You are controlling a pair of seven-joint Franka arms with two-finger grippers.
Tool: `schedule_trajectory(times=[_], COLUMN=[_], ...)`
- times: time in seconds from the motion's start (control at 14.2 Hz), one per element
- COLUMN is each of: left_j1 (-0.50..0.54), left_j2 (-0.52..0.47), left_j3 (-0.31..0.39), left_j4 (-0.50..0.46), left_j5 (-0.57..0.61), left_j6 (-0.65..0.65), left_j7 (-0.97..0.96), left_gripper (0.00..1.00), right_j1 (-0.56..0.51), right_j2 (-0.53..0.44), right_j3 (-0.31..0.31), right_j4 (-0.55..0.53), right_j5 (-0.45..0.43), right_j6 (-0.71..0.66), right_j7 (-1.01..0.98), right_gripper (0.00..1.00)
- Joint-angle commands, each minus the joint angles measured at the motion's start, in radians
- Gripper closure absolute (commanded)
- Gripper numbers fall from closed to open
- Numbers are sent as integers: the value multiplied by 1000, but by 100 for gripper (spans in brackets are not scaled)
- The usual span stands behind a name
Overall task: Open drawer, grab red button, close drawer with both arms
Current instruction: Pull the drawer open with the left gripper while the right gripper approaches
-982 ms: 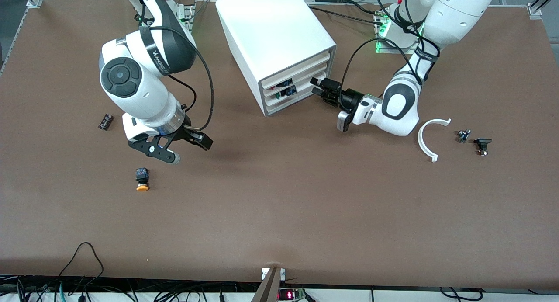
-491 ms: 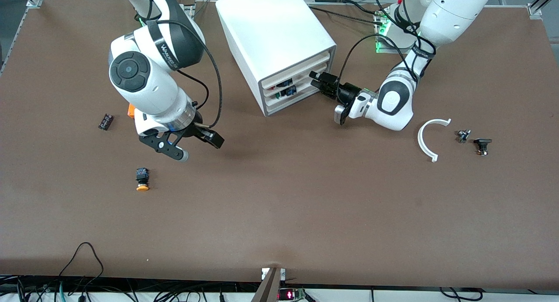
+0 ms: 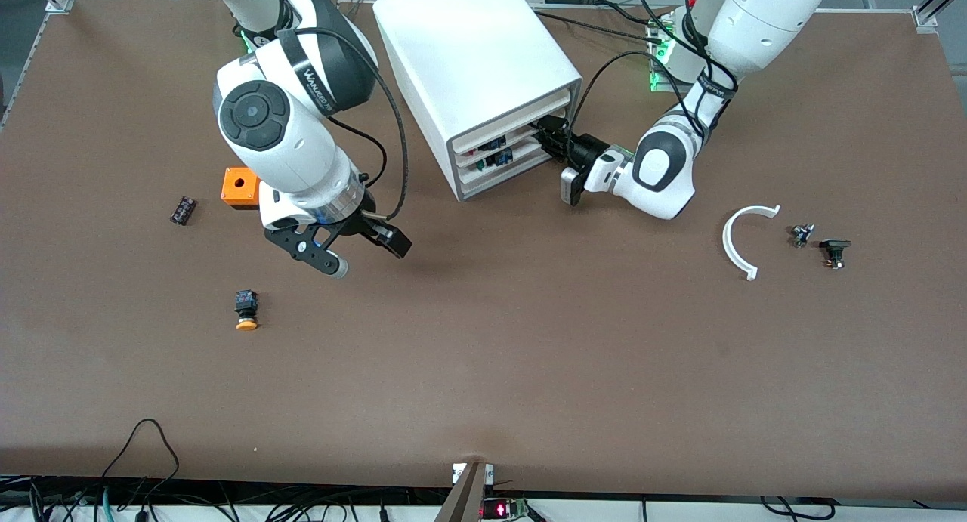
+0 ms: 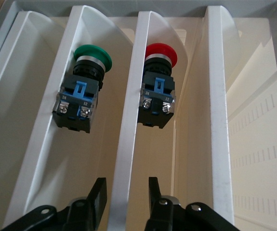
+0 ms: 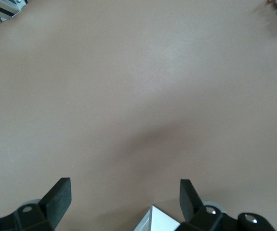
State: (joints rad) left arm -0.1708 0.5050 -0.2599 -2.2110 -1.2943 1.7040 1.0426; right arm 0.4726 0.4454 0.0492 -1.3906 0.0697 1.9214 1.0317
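The white cabinet stands near the robots' bases with its four drawers pushed in. My left gripper is at the drawer fronts. In the left wrist view it is open, and its fingers straddle the white front lip of the second drawer from the top without touching it. The red-capped button lies in that drawer. A green-capped button lies in the drawer just below. My right gripper is open and empty over bare table, between the cabinet and the orange-yellow button. It also shows in the right wrist view.
An orange box and a small dark part lie toward the right arm's end. A white arc piece and two small dark parts lie toward the left arm's end.
My left gripper has moved in to the cabinet's drawer fronts. My right arm has swung toward the cabinet, and the orange box now shows from under it.
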Motion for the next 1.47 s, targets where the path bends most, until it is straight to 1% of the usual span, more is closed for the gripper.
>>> schedule_trajectory(times=[0.0,0.14,0.35,0.49,0.63,0.77,0.98,1.05,1.19,1.26,1.33,1.4], left_j1=[2,14,53,97,131,149,185,195,200,201,214,218], left_j2=[-3,-3,-3,0,0,29,110,124,132,132,130,130], left_j3=[4,5,10,16,16,19,19,19,19,19,19,19], left_j4=[-3,4,23,66,103,158,262,284,297,295,295,295], left_j5=[-30,-20,-2,73,110,133,173,181,181,181,181,182], left_j6=[8,5,2,2,2,2,2,2,2,2,-3,-6], left_j7=[42,36,28,-8,-70,-104,-137,-153,-167,-167,-168,-168], left_gripper=[100,100,100,100,100,100,100,100,100,33,0,0], right_j1=[20,23,37,53,67,93,121,136,171,190,207,228], right_j2=[32,50,49,49,49,55,88,102,142,160,182,199], right_j3=[-5,-5,-3,-3,-3,-5,-5,-5,-6,-6,-6,-8], right_j4=[50,88,97,128,131,145,203,231,278,297,314,327], right_j5=[9,10,10,10,10,9,9,9,4,2,2,2], right_j6=[-7,-18,-35,-36,-33,-15,-15,-15,-13,-12,-12,-12], right_j7=[56,65,94,106,119,195,333,391,500,555,597,640], right_gripper=[0,0,0,0,0,0,0,0,0,0,0,0])
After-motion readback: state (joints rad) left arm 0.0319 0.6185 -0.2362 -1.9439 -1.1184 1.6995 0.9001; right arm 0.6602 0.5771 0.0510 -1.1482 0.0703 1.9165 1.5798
